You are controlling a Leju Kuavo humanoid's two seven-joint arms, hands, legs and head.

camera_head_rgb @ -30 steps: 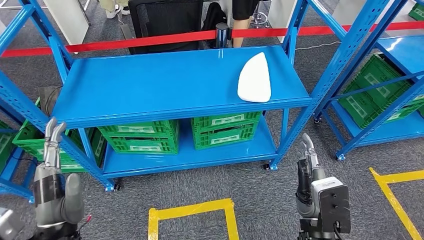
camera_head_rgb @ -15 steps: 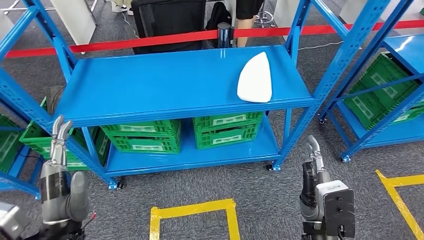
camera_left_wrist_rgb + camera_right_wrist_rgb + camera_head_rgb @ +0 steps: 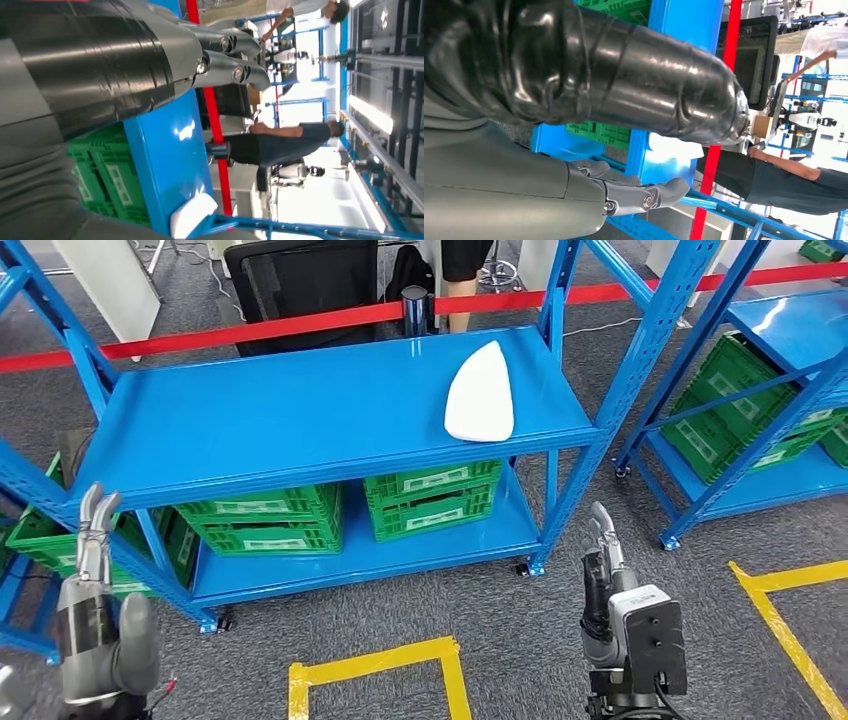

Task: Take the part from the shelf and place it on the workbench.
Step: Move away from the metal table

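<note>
The part (image 3: 480,395) is a white, wedge-shaped piece lying on the right end of the blue shelf's top board (image 3: 280,415); it also shows as the white part (image 3: 192,214) in the left wrist view and as a pale patch (image 3: 674,146) in the right wrist view. My left hand (image 3: 92,565) is raised at the lower left, in front of the shelf's left post, fingers straight and holding nothing. At the lower right my right hand (image 3: 602,555) stands upright, fingers extended and empty, well below and in front of the part.
Green crates (image 3: 430,500) fill the shelf's lower board. A red barrier tape (image 3: 250,325) runs behind the shelf, with a black chair (image 3: 300,275) and a person beyond it. A second blue rack (image 3: 780,360) stands at the right. Yellow tape (image 3: 370,665) marks the grey floor.
The whole scene has shifted left and tilted slightly in the picture, so the camera has moved. Both hands keep the same raised, empty pose.
</note>
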